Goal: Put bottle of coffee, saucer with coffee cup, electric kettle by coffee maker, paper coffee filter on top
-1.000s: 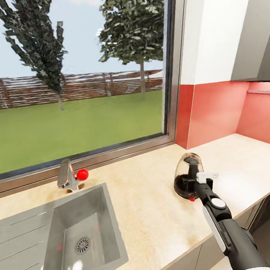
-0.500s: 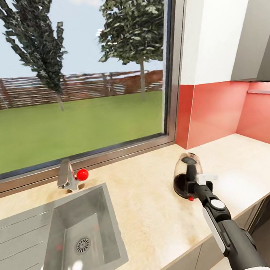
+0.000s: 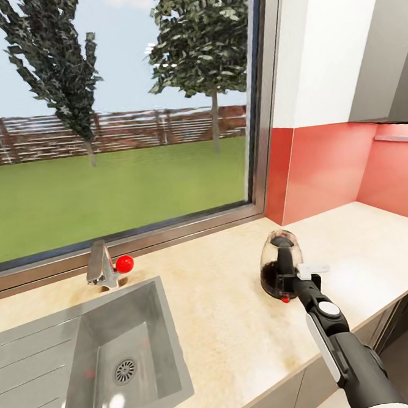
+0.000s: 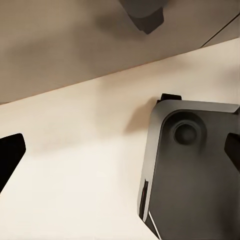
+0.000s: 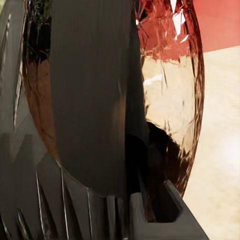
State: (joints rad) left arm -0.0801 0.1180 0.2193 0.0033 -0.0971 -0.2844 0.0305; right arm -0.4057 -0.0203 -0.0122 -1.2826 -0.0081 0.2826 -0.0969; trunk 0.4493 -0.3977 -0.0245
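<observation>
The electric kettle [image 3: 280, 265] stands on the kitchen countertop [image 3: 224, 306], to the right of the grey sink [image 3: 111, 352] and about midway between the front edge and the window, with the red wall [image 3: 324, 170] behind it. It is round clear glass with a black handle, a black lid and a little red switch low down. It looks almost upright, maybe leaning a little; it is hard to be sure. The right gripper [image 3: 295, 271] is at the kettle's black handle. In the right wrist view the handle [image 5: 90, 100] is very close and big, with the shiny glass [image 5: 170, 100] beside it, and the fingers look pinched on the handle. So the step in hand looks like the kettle step: bringing the kettle to its spot. No coffee maker shows on this bit of the counter, so my guess is that the kettle is not at its place yet. The next move probably needs a firm hold on the handle, a gentle lift so the kettle does not tip, and a slow carry along the counter to wherever the coffee maker stands. Glass is slippery and the kettle is round, so it could swing or topple if it is moved fast. The left gripper's dark fingertips [image 4: 10, 155] sit far apart at the two sides of the left wrist view, so it is spread wide and holds nothing; below it are a pale floor and a dark grey part of the robot [image 4: 195, 170]. No words, labels or brand names can be read on anything.
</observation>
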